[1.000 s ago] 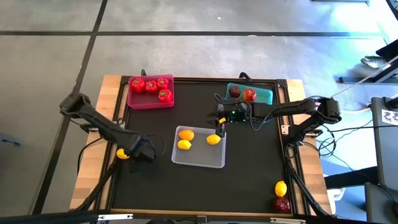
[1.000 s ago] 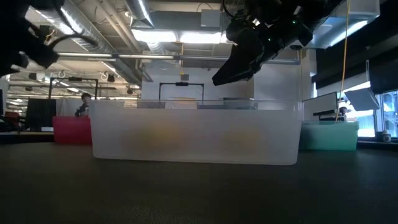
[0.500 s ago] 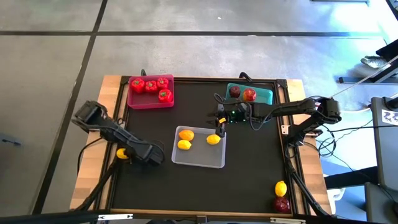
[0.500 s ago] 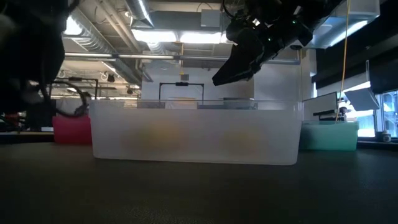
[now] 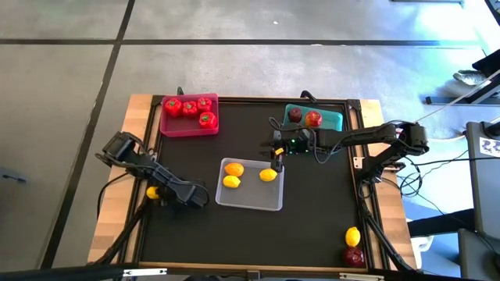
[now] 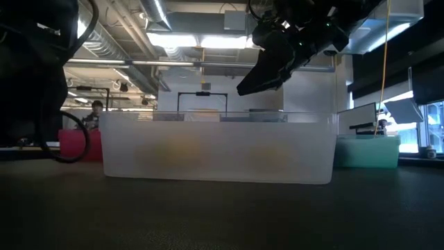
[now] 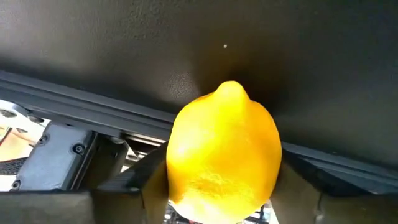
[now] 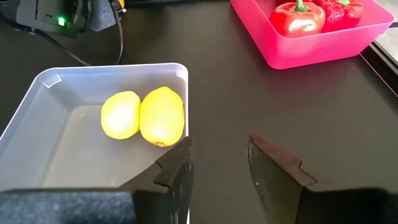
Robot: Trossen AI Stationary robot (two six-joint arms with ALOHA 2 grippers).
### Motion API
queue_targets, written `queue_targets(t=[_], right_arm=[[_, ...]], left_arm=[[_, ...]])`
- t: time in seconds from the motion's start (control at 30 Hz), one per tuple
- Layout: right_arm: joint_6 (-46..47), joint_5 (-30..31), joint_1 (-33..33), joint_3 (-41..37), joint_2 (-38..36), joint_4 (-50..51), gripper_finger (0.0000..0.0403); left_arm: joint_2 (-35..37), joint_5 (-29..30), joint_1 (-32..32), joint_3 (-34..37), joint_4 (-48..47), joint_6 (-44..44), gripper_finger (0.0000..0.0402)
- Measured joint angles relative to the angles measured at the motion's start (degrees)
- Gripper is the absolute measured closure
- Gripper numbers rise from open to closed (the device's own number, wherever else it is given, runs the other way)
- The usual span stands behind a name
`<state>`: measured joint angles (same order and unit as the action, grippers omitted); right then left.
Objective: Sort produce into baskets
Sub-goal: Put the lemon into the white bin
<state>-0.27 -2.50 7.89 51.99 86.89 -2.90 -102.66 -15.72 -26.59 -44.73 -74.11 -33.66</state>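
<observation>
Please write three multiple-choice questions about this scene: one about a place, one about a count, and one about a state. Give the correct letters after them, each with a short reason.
1. Where is the left gripper?
A. over the teal basket
B. at the table's left edge, beside the mat
C. inside the pink basket

2. How many red bell peppers lie in the pink basket?
A. two
B. four
C. six

3. What is the right gripper's state?
A. open, holding nothing
B. clamped on an apple
C. clamped on a pepper

Answers:
1. B: the high view shows it low at the left border, over a lemon that the left wrist view shows between its fingers.
2. B: the high view shows four peppers there.
3. A: the right wrist view shows a bare gap between its fingers, above the grey-white basket's corner.
</observation>
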Motion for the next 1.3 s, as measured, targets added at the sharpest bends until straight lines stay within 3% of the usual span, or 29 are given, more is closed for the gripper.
queue_targets(t=[0.23,0.47,0.67,0.87,1.07,1.3], right_arm=[[0.08,0.00,-0.01,0.00,0.00,0.00,0.0251],[1.82,-0.09,-0.05,0.01,0.00,-0.04,0.0251],[2.86,-1.13,-2.34,0.75,-1.32,0.97,0.0251],[1.60,-1.15,-6.29,4.05,-4.86,6.67,0.0251],[4.02,-1.16,-11.12,4.68,-10.04,9.66,0.0251],[7.51,1.19,-16.94,4.68,-14.27,16.25,0.0251]], left_arm=[[3.61,1.43,0.00,-0.39,-0.68,-0.49,0.0199],[11.65,6.74,0.31,-4.40,-1.92,-4.22,0.0189],[19.60,7.64,1.55,-9.09,-1.56,-4.37,0.0186],[26.26,14.82,4.17,-13.31,0.00,-6.91,0.0184],[30.50,17.25,7.96,-14.33,11.66,-6.70,0.0183],[30.42,17.74,12.23,-14.34,28.70,-0.59,0.0183]])
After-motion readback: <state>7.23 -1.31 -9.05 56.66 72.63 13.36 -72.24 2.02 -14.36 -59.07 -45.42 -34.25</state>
